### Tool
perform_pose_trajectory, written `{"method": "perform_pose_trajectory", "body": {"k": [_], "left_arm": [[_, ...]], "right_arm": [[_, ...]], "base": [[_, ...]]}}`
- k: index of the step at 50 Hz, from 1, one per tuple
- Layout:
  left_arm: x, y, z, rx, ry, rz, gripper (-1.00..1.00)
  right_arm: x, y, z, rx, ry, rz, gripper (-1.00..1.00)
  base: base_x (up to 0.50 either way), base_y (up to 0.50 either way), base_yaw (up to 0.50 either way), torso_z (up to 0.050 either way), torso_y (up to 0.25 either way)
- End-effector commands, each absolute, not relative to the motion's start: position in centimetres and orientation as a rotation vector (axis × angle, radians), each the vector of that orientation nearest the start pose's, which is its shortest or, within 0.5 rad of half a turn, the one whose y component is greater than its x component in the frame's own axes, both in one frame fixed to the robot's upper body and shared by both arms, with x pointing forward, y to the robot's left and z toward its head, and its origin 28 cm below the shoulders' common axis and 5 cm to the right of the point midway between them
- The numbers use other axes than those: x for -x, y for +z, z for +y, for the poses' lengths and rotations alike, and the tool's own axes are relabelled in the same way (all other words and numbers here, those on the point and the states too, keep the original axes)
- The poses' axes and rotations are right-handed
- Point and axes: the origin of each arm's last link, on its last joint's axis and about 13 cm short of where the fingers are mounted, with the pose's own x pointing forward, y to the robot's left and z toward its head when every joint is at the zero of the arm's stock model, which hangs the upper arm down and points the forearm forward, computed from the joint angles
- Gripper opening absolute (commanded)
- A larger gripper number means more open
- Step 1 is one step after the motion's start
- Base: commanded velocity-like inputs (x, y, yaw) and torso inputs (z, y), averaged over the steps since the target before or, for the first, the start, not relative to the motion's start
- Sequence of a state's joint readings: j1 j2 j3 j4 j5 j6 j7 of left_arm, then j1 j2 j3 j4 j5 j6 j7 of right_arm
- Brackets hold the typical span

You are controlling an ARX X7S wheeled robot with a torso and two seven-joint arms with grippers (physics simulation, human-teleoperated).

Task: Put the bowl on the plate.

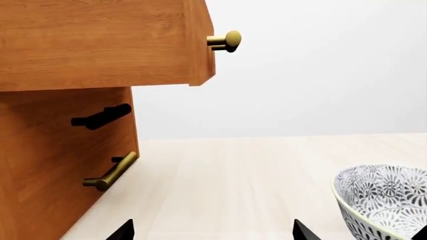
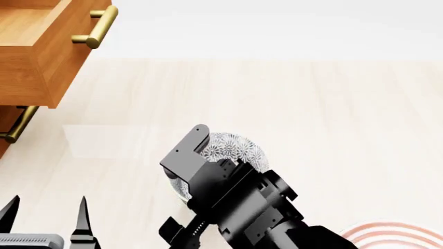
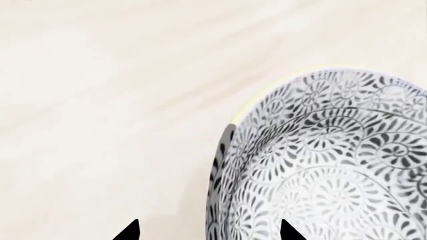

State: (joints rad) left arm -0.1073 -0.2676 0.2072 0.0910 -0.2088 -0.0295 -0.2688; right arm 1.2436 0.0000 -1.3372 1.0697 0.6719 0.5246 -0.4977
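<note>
The bowl (image 2: 232,147), white with a dense grey-black floral pattern, stands on the pale table, and my right arm (image 2: 242,207) covers its near side. In the right wrist view the right gripper (image 3: 208,231) is open, its jaws straddling the wall of the bowl (image 3: 333,165), one tip outside and one inside. The plate (image 2: 391,232), white with red rings, shows only as an arc at the front right edge of the head view. My left gripper (image 2: 47,210) hangs open and empty at the front left. In its wrist view, the left gripper (image 1: 213,232) has the bowl (image 1: 383,205) off to one side.
A wooden cabinet (image 2: 14,111) stands at the far left with its top drawer (image 2: 41,46) pulled out over the table. Brass bar handles (image 2: 93,28) stick out from the drawer fronts. In the left wrist view the drawer (image 1: 100,45) hangs close above.
</note>
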Motion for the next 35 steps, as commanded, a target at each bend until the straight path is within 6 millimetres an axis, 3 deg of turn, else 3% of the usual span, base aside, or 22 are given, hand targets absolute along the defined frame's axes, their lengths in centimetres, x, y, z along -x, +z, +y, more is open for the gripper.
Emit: {"method": "perform_pose_trajectory", "body": {"k": [1,6,7,24,29,35], "left_arm": [[-23.3,5.1,22.5,-0.048,0.049,-0.125,1.0],[-23.4,5.1,22.4,-0.048,0.048,-0.123,1.0],[-23.3,5.1,22.4,-0.047,0.048,-0.124,1.0],[-23.1,5.1,22.5,-0.04,0.05,-0.126,1.0],[-23.1,5.0,22.6,-0.037,0.051,-0.129,1.0],[-23.1,5.1,22.6,-0.033,0.05,-0.129,1.0]], "right_arm": [[-39.5,12.0,-5.3,0.567,0.808,0.718,1.0],[-39.5,11.9,-5.4,0.569,0.803,0.721,1.0],[-39.5,11.9,-5.4,0.566,0.799,0.72,-1.0],[-39.5,12.1,-5.2,0.585,0.795,0.715,-1.0],[-39.7,13.1,-5.2,0.604,0.781,0.681,-1.0],[-39.6,15.9,-5.7,0.673,0.722,0.586,-1.0]], "base": [[0.0,0.0,0.0,0.0,0.0],[0.0,0.0,0.0,0.0,0.0],[0.0,0.0,0.0,0.0,0.0],[0.0,0.0,0.0,0.0,0.0],[0.0,0.0,0.0,0.0,0.0],[0.0,0.0,0.0,0.0,0.0]]}}
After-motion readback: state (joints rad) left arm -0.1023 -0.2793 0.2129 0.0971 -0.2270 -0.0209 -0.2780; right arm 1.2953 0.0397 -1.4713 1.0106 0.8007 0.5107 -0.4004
